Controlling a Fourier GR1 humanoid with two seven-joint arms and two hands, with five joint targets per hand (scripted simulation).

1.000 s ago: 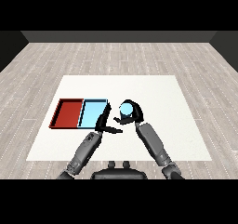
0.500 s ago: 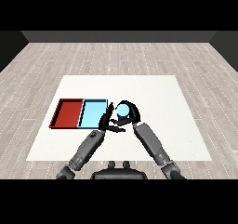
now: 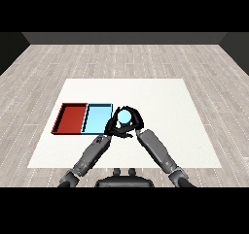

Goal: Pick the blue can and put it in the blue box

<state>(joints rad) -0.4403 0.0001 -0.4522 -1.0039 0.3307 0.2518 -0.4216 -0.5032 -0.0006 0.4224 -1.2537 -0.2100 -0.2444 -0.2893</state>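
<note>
Table: a flat white rectangular table (image 3: 160,102) on a grey plank floor, seen from above and in front.
Trays: a shallow red rectangular tray (image 3: 72,118) and a shallow light blue rectangular tray (image 3: 97,117) lie side by side, touching, on the table's left half; the light blue tray is the nearer of the two to the hands.
Forearms: two grey forearms rise from the lower corners and meet near the table's middle.
Right hand: the black right hand (image 3: 134,123) curls around the can from the right and behind; it grips the can.
Left hand: the black left hand (image 3: 113,126) sits just left of the can, between it and the light blue tray; I cannot tell whether its fingers are straight or curled.
Can: the small light blue round-topped can (image 3: 125,116) stands upright in the right hand, just beside the light blue tray's right edge, not inside it.
Risk, crowding: the left hand lies in the path to the tray; it could knock the can.
Risk, rim: carried low, the can's base could catch the tray wall and tip.
Risk, placement: released near the edge, the can could land on the rim.
</note>
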